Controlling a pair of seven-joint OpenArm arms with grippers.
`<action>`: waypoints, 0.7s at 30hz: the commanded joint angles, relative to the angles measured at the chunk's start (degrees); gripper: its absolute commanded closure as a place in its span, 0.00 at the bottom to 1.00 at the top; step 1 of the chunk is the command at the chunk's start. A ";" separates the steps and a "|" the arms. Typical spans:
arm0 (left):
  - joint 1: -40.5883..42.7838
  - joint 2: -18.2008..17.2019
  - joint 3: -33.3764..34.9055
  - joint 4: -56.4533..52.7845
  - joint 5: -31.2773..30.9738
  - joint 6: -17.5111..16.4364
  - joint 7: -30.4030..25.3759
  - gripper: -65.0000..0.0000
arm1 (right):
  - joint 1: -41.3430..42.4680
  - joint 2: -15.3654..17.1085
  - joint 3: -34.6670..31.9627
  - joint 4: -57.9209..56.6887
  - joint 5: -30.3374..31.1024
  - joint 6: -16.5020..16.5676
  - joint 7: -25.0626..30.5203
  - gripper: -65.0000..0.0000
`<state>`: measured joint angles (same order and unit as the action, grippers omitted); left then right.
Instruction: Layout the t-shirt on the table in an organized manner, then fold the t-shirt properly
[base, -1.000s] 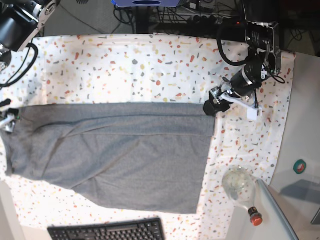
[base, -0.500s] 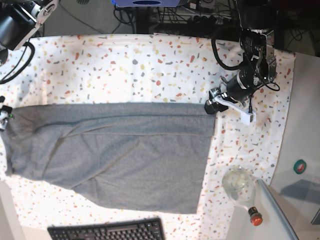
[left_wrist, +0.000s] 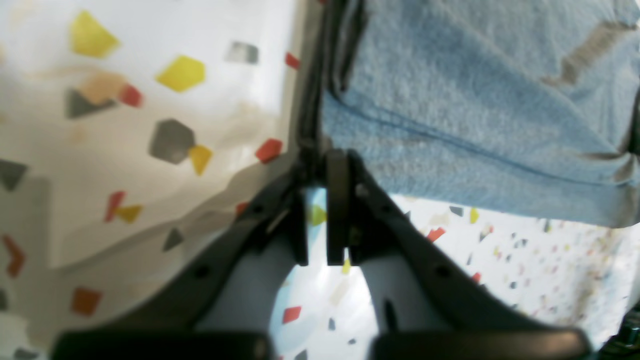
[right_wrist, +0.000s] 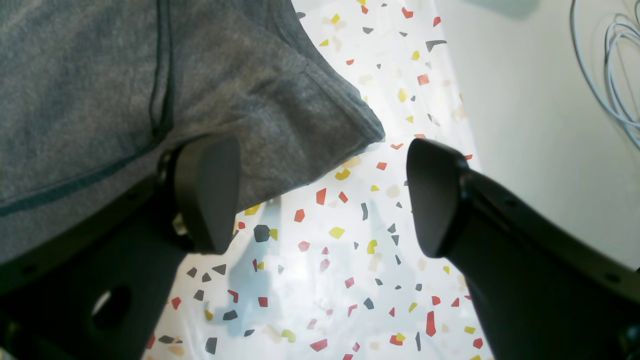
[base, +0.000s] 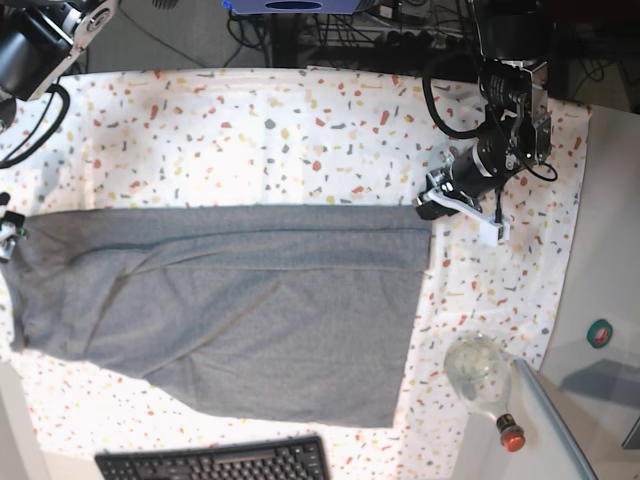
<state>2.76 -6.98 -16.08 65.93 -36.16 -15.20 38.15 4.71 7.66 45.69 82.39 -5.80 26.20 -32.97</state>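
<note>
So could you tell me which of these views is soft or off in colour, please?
Left wrist view: the foreground is blurred, the flecks on the table smear, and the t-shirt reads bluish instead of grey. Right wrist view: sharp on the t-shirt hem, with the flecked table below it showing clearly. Base view: evenly lit, colours true.

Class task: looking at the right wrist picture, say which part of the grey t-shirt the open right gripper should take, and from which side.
Take the hemmed corner of the t-shirt from its open edge. It sticks out over the table, so one jaw of the right gripper could probably slide beneath.
</note>
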 joint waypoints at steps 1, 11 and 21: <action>-0.61 -0.36 0.03 -0.48 0.87 0.48 0.75 1.00 | 0.78 1.09 0.15 1.08 0.57 0.05 1.28 0.25; -1.14 -0.09 -0.06 -0.74 0.78 0.74 0.75 1.00 | 1.22 1.00 3.23 0.99 0.57 0.13 -2.68 0.25; -1.14 -0.18 0.21 -0.74 0.78 0.74 0.93 1.00 | 7.64 5.39 15.19 -24.76 13.50 -0.22 -3.56 0.25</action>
<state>1.76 -6.85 -16.01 64.75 -36.45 -15.22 37.91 10.98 11.03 60.90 56.36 6.92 25.96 -38.13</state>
